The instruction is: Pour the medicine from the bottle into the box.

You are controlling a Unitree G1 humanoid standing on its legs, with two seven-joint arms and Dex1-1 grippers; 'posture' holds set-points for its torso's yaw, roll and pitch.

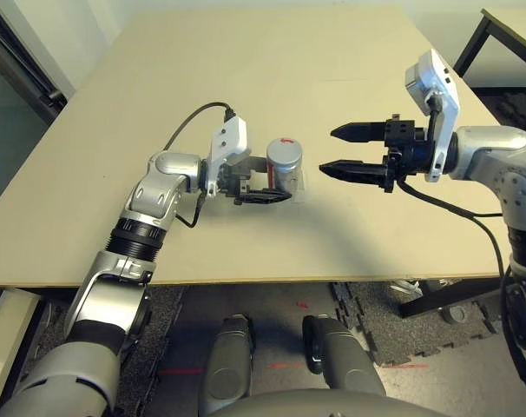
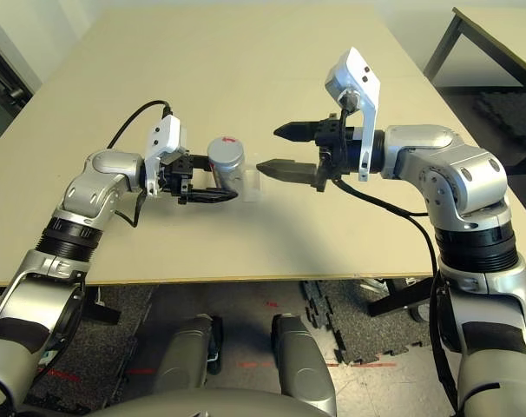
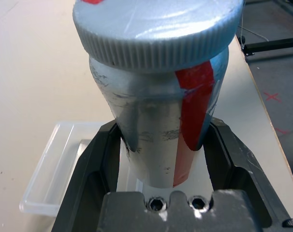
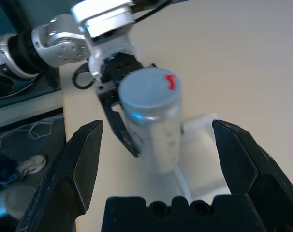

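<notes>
Left wrist view: left hand [image 3: 161,159] clamps the bottle [image 3: 161,96]; right wrist view: right hand [image 1: 345,152] spread wide.

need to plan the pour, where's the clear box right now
In the head views the box lies on the table near its middle, just behind the capped bottle held upright in the left claw, between both claws.

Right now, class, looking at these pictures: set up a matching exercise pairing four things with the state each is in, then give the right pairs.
Things:
1. left gripper
2. right gripper
3. bottle
4. box

States:
A. open, holding nothing
B. upright, cap still on
C. shut around the bottle's body
D. clear plastic, on the table beneath the bottle

Pairs: 1-C, 2-A, 3-B, 4-D
</notes>
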